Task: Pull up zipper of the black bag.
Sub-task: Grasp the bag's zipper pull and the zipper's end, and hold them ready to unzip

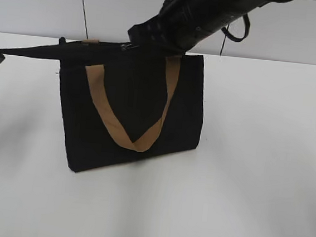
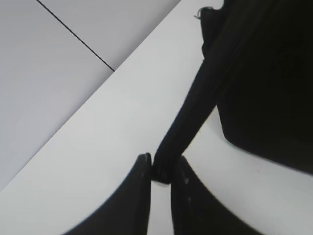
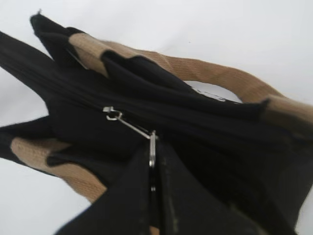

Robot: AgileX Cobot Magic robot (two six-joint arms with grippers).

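Observation:
The black bag [image 1: 131, 105] stands on the white table with a tan strap handle [image 1: 126, 129] hanging down its front. My left gripper [image 2: 161, 171] is shut on a black fabric tail [image 2: 195, 107] at the bag's left end and holds it stretched out to the left [image 1: 30, 51]. My right gripper [image 3: 154, 147] is shut on the silver zipper pull [image 3: 132, 127] above the bag's top edge; the slider [image 3: 111, 114] sits on the black zipper line. In the exterior view the zipper [image 1: 128, 47] shows just left of the right arm [image 1: 201, 16].
The white table [image 1: 252, 189] spreads around the bag. A pale wall with a thin dark cable [image 1: 83, 7] stands behind. A second tan handle [image 3: 230, 81] arches behind the zipper line in the right wrist view.

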